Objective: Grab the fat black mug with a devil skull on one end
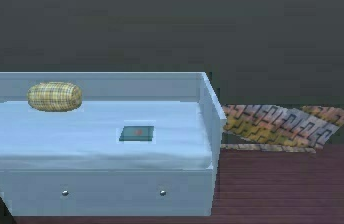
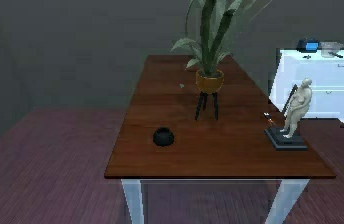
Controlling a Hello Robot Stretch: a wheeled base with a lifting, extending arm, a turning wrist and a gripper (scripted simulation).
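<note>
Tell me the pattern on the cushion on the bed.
Yellow-tan plaid on the cushion; it shows best in the forward view.

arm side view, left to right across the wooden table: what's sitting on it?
On the table: small black round object → potted plant on a black stand → statue on a dark base.

Bed (image 1: 100, 185): white, drawers in front.
Pillow (image 1: 55, 96): plaid, on bed's left.
Teal item (image 1: 137, 132): flat, mid-bed.
Rug (image 1: 280, 127): patterned, right of bed.
Table (image 2: 170, 100): brown top, white legs.
Plant (image 2: 212, 50): potted, on table.
Statue (image 2: 295, 110): pale, table's right edge.
Dresser (image 2: 315, 85): white, beyond table.
</note>
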